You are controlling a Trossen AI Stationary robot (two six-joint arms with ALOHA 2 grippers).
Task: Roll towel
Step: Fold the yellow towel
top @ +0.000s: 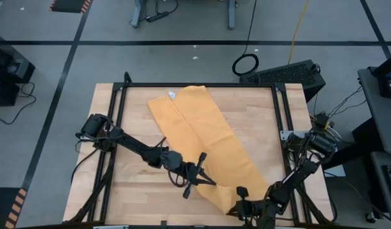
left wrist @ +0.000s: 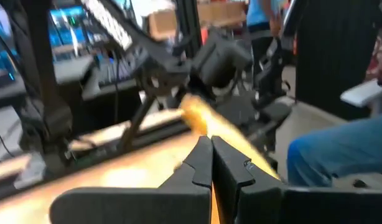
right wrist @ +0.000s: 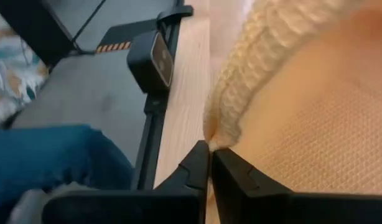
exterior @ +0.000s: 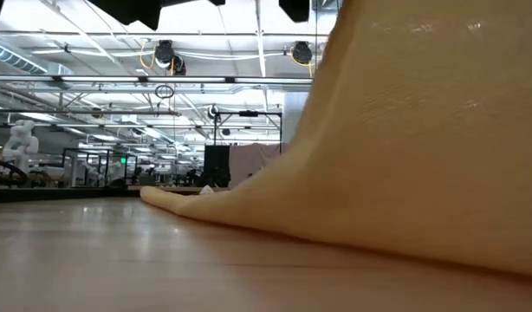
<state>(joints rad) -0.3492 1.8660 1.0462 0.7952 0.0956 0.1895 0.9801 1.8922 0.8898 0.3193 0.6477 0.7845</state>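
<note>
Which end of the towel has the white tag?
The far end of the mustard-yellow cloth towel, lying flat away from both arms; the small white tag sits at its edge.

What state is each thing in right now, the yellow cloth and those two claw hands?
towel: unrolled, lying diagonally across the table, its near end lifted, white tag at the far edge.
left gripper: shut on the towel's near left edge.
right gripper: shut on the towel's near corner.
table: wooden top bare around the cloth.
</note>
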